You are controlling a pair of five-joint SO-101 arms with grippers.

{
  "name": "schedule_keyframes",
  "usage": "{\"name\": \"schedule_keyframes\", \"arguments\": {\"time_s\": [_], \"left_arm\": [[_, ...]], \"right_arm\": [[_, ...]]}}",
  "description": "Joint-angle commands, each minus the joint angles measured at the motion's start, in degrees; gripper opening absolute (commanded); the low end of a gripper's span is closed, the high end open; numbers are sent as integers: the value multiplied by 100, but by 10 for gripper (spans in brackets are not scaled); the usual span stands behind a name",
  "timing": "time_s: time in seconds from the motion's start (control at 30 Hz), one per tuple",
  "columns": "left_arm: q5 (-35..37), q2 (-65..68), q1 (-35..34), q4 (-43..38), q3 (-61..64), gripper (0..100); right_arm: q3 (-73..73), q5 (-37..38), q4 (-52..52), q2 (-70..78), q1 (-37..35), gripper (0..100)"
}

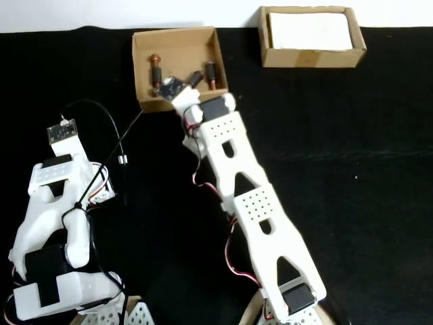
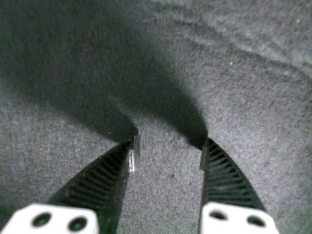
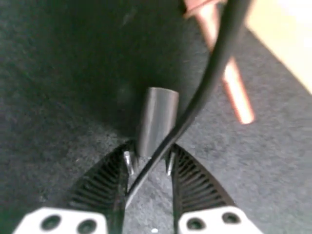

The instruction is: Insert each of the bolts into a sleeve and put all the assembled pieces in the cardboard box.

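With the right gripper (image 3: 148,158), clamps one end of a grey sleeve (image 3: 157,117), near a copper bolt (image 3: 234,85), at the near wall of the cardboard box (image 1: 179,53). Holds the left gripper (image 2: 169,148) spread apart, low over black cloth (image 2: 243,58).

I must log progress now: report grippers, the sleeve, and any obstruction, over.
Left gripper open, empty, above cloth. Right gripper shut on grey sleeve, at the cardboard box. Black cable crosses in front of sleeve.
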Motion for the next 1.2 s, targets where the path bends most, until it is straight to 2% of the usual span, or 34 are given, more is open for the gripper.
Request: {"name": "schedule_keyframes", "arguments": {"time_s": [0.0, 0.17, 0.33, 0.53, 0.63, 0.83, 1.17], "left_arm": [[0, -48, -66, 0, -171, 210], [0, -48, -66, 0, -171, 210], [0, -48, -66, 0, -180, 210], [0, -48, -66, 0, -180, 210], [0, -48, -66, 9, -180, 210], [0, -48, -66, 9, -180, 210], [0, -48, -66, 9, -171, 210]], "right_arm": [[-84, -44, 57, -787, 75, 22], [2070, -782, 57, -1657, -66, 22], [4523, -826, 31, -2809, -110, 22], [6387, -826, 22, -3451, -119, 26], [6782, -835, -4, -3451, -119, 50], [6835, -800, -84, -3486, -110, 286], [6835, -1020, 13, -4163, -127, 269]]}}
